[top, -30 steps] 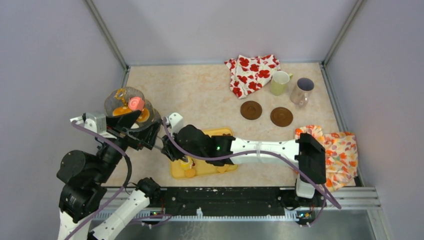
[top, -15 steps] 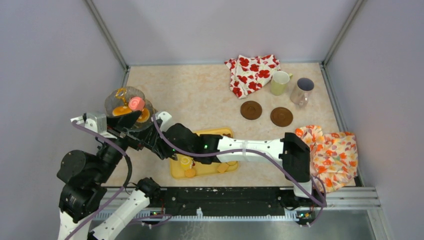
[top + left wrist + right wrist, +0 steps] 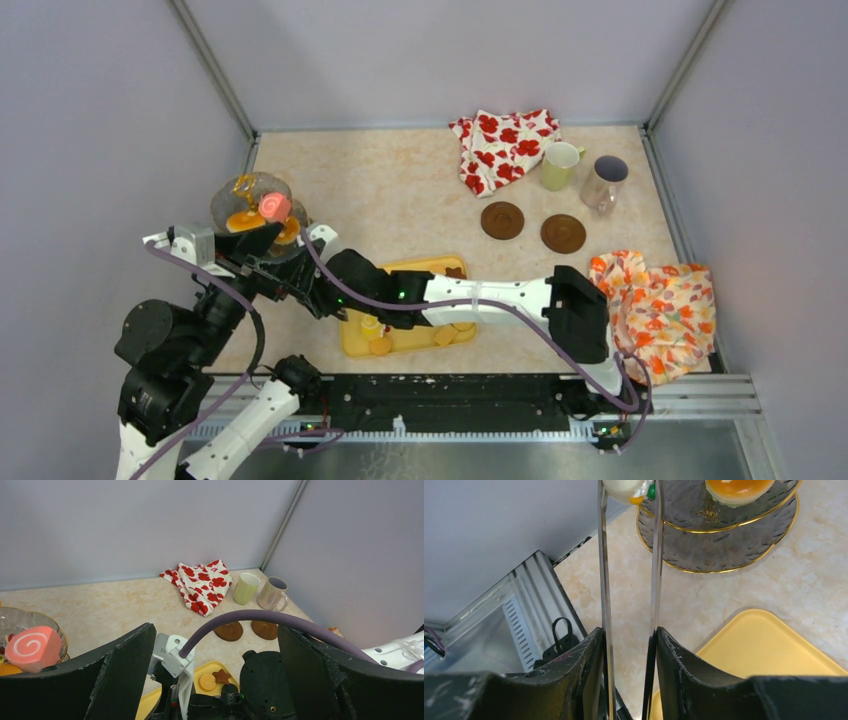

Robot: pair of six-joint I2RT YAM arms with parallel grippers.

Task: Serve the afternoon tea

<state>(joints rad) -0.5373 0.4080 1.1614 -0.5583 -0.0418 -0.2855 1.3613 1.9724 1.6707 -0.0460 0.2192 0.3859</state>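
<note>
On marbled beige tabletop (image 3: 400, 190), right claw (image 3: 629, 636) clenches slim steel tongs (image 3: 604, 580); left claw (image 3: 215, 630) gapes.

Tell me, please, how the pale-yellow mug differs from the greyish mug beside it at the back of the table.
Colour: the pale-yellow mug is yellowish outside, the greyish mug pale grey.
Inside: the pale-yellow mug looks light, the greyish mug dark.
Place: the pale-yellow mug stands right beside the red-flowered cloth; the greyish mug stands further from it, nearer the right wall.
Both stand upright, mouth up, each with a handle.
</note>
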